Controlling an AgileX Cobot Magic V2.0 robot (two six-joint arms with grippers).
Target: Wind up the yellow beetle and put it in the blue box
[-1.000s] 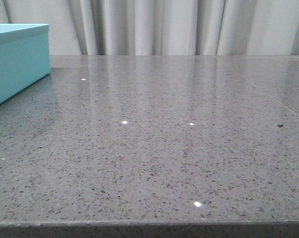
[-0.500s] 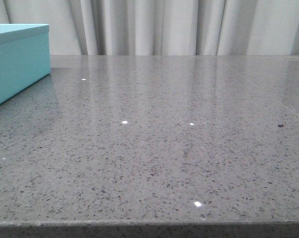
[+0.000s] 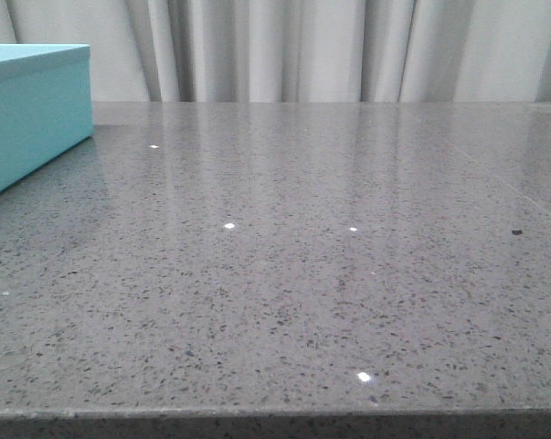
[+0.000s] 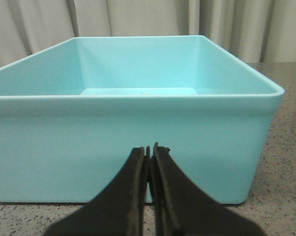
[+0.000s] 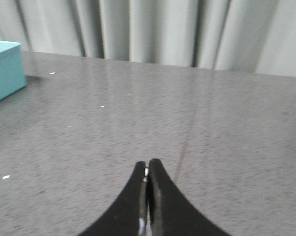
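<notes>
The blue box (image 4: 138, 128) is seen open-topped and empty inside, resting on the speckled grey table (image 3: 302, 274) at its far left side. The yellow beetle is not visible in any view. The left gripper (image 4: 148, 152) is held just before the box's near wall, jaws pressed together on nothing. The right gripper (image 5: 147, 169) is likewise closed and empty, well apart from the box, with pale curtains (image 3: 330, 50) behind the table.

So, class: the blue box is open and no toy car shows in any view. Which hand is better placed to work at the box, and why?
Left, probably. The left hand, shut and empty, faces the blue box directly. The right hand, also shut, points over bare table, the box off at its view's edge.
</notes>
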